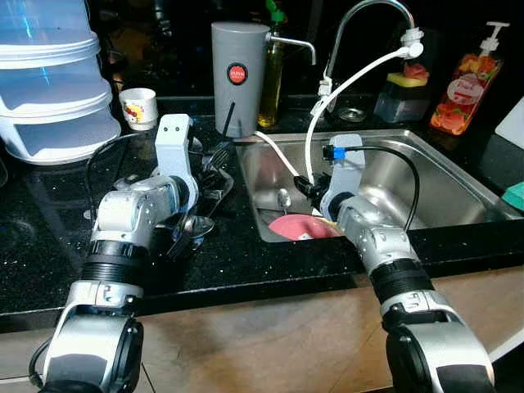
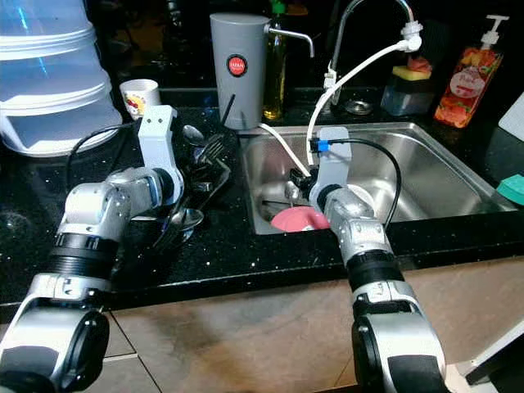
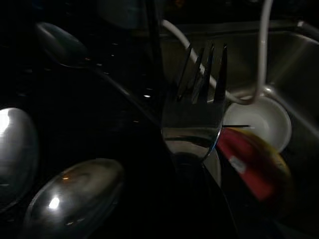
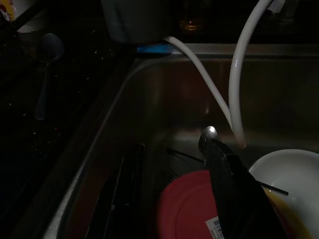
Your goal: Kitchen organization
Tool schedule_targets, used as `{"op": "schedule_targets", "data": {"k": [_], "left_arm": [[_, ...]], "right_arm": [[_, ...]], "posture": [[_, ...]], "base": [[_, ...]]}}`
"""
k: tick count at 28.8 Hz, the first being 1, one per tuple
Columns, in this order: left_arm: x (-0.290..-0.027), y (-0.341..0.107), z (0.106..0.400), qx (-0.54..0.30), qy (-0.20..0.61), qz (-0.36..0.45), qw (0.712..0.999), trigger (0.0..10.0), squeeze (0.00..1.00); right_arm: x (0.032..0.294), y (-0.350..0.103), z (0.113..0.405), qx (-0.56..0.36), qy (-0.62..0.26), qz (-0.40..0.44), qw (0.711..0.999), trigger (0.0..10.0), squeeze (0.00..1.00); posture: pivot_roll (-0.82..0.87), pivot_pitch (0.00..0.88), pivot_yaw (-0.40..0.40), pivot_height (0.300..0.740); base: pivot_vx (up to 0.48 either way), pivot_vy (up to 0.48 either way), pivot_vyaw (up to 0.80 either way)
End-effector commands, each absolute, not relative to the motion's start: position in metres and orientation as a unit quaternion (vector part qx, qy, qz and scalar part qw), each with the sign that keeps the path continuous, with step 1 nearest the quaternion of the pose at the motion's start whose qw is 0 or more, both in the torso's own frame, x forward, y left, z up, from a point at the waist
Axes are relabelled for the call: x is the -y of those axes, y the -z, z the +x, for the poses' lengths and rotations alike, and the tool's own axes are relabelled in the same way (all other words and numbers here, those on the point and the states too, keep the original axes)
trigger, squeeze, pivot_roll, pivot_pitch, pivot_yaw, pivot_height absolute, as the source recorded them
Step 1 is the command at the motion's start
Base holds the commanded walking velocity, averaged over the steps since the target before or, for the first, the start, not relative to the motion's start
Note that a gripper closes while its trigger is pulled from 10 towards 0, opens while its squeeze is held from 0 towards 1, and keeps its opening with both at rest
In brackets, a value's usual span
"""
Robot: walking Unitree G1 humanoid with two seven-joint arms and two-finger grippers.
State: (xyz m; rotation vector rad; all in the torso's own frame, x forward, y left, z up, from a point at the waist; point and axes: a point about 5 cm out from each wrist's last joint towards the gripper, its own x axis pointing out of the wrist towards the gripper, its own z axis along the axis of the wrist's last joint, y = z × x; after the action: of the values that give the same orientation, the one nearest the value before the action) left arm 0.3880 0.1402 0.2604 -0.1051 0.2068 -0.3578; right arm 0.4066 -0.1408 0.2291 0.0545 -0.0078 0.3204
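Cutlery on the black tabletop [image 1: 270, 270], dishes in the steel sink [image 1: 442, 176].
Left end effector [image 2: 195, 176] reaches over the cutlery pile beside the sink's left rim; its wrist view shows a fork [image 3: 197, 112] close in front, tines pointing away, with two spoons [image 3: 75, 196] lying bowl-up beside it, but whether the fingers grip the fork I cannot tell. Right end effector [image 1: 309, 187] is above the sink, one black finger [image 4: 227, 172] extending over a red plate [image 4: 182, 209] toward a spoon [image 4: 208, 134] near the white hoses [image 4: 239, 74]; its opening cannot be judged. A white bowl [image 4: 291, 174] sits just beside the red plate. A grey dispenser [image 1: 239, 78] stands behind the sink's corner, a small cup [image 1: 139, 106] to its left, and stacked clear containers [image 1: 49, 82] at the far left.
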Motion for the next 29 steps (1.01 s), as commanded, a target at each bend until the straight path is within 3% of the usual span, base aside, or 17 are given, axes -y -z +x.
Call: {"op": "schedule_targets", "data": {"k": [1,7,8,9,10,11,12,13,17,18,29], "left_arm": [[-0.151,-0.254,0.389,-0.119,0.15,-0.02,0.981,0.0,0.0],[-0.167,-0.258,0.388,-0.114,0.105,0.041,0.987,0.0,0.0],[-0.167,-0.258,0.388,-0.115,0.103,0.045,0.987,6.4,0.0],[-0.168,-0.258,0.389,-0.114,0.102,0.052,0.987,10.0,0.0],[-0.168,-0.258,0.389,-0.114,0.101,0.057,0.987,10.0,0.0],[-0.168,-0.257,0.389,-0.115,0.101,0.058,0.986,10.0,0.42],[-0.168,-0.257,0.389,-0.116,0.101,0.059,0.986,10.0,0.42],[-0.169,-0.257,0.389,-0.116,0.101,0.058,0.986,10.0,1.0],[-0.17,-0.257,0.388,-0.117,0.097,0.058,0.987,10.0,1.0],[-0.171,-0.258,0.389,-0.116,0.092,0.063,0.987,10.0,0.0],[-0.179,-0.256,0.38,-0.166,0.09,0.137,0.972,10.0,0.0]], "right_arm": [[0.139,-0.225,0.405,-0.005,-0.162,0.025,0.986,10.0,0.0],[0.134,-0.224,0.405,-0.006,-0.171,0.03,0.985,10.0,0.0],[0.133,-0.224,0.405,-0.006,-0.173,0.03,0.985,10.0,0.0],[0.133,-0.224,0.405,-0.007,-0.174,0.03,0.984,10.0,0.0],[0.132,-0.224,0.405,-0.007,-0.174,0.031,0.984,10.0,0.0],[0.131,-0.224,0.405,-0.007,-0.175,0.031,0.984,10.0,0.0],[0.131,-0.224,0.405,-0.007,-0.176,0.031,0.984,10.0,0.0],[0.131,-0.224,0.405,-0.007,-0.176,0.031,0.984,10.0,0.0],[0.131,-0.224,0.405,-0.007,-0.177,0.031,0.984,10.0,0.0],[0.131,-0.224,0.404,-0.007,-0.177,0.03,0.984,10.0,0.0],[0.132,-0.223,0.403,-0.021,-0.199,0.018,0.98,10.0,0.0]], "posture": [[0.08,0.063,-0.002,0.74],[0.08,0.063,-0.006,0.74],[0.08,0.063,-0.006,0.74],[0.09,0.062,-0.01,0.74],[0.09,0.062,-0.01,0.74],[0.09,0.062,-0.01,0.74],[0.09,0.062,-0.01,0.74],[0.09,0.061,-0.009,0.74],[0.09,0.061,-0.009,0.74],[0.09,0.06,-0.009,0.74],[0.08,0.061,-0.006,0.74]], "base": [[0.0,0.0,0.0],[0.0,0.0,0.0],[0.0,0.0,0.0],[0.0,0.0,0.0],[0.0,0.0,0.0],[0.0,0.0,0.0],[0.0,0.0,0.0],[0.0,0.0,0.0],[0.0,0.0,0.0],[0.0,0.0,0.0],[0.0,0.0,0.0]]}}
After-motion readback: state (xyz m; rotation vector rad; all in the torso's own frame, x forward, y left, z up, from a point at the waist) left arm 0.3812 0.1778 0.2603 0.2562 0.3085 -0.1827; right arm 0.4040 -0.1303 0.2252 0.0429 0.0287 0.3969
